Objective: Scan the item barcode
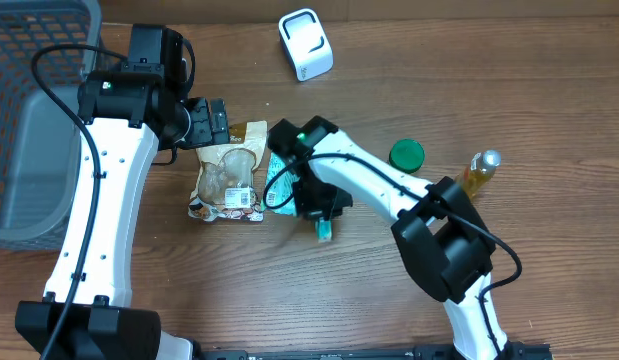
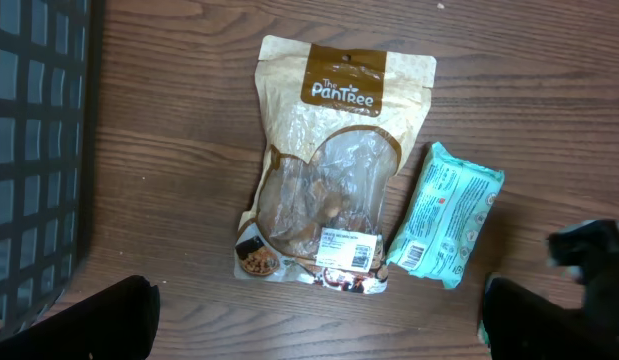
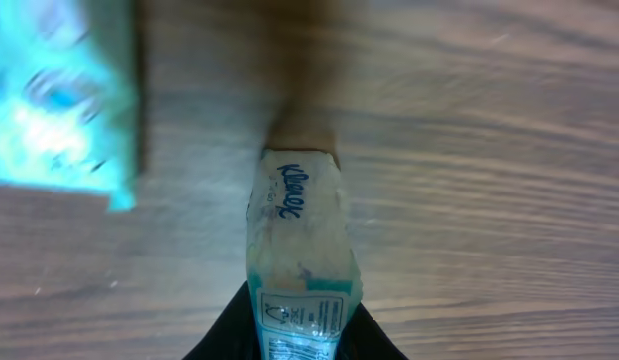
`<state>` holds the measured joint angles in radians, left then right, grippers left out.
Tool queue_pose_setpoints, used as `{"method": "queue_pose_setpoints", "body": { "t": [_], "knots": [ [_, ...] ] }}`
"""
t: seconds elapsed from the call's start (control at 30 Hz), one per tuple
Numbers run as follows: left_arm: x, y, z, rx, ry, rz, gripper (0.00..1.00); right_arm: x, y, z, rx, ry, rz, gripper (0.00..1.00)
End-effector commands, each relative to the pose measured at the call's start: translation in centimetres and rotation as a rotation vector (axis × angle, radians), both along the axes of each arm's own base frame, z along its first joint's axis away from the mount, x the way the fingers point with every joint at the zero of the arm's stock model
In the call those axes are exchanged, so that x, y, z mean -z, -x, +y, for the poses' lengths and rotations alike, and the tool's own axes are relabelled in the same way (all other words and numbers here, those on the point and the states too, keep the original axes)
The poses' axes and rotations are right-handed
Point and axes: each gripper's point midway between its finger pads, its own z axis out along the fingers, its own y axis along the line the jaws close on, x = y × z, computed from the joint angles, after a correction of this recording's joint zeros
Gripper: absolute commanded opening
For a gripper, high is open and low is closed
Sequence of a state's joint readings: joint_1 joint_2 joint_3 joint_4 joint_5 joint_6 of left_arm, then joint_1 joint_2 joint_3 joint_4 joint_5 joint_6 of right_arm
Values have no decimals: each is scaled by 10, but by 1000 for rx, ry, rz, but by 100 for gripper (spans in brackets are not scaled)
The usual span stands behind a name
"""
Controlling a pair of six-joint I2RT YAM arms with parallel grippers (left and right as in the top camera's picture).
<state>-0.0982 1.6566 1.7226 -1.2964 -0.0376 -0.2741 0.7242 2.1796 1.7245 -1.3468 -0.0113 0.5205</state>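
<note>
A: Where is the tissue packet (image 3: pixel 301 250) sitting?
B: The right pincer (image 3: pixel 301 335) is clenching it mid-surface (image 1: pixel 489 80), near the teal pack (image 2: pixel 444 222). The left pincer (image 2: pixel 319 330) is hanging released above the snack pouch (image 2: pixel 329 190).

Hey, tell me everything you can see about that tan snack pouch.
The tan pouch lies flat, face up, on the wooden table. A brown PanTree label tops it; a clear window shows brownish pieces inside; a white barcode sticker sits near its bottom. A teal pack lies close by its lower corner.
</note>
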Motion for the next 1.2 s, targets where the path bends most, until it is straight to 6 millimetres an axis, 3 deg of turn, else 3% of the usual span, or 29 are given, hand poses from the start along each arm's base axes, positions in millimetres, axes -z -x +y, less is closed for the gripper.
{"method": "queue_pose_setpoints", "body": {
  "t": [0.0, 0.37, 0.53, 0.63, 0.7, 0.97, 1.17],
  "knots": [
    [3, 0, -1, 11, 1, 10, 99, -4, -18, -20, 53, 22, -37, 18],
    [3, 0, -1, 11, 1, 10, 100, -4, -37, -43, 133, 19, -42, 18],
    [3, 0, -1, 11, 1, 10, 99, -4, -37, -43, 133, 19, -43, 21],
    [3, 0, -1, 11, 1, 10, 100, -4, -37, -43, 133, 19, -42, 38],
    [3, 0, -1, 11, 1, 10, 99, -4, -37, -43, 133, 19, -42, 42],
    [3, 0, -1, 11, 1, 10, 99, -5, -35, -41, 136, 7, -31, 43],
    [3, 0, -1, 11, 1, 10, 99, -11, -28, -21, 149, -99, 30, 43]
  ]
}}
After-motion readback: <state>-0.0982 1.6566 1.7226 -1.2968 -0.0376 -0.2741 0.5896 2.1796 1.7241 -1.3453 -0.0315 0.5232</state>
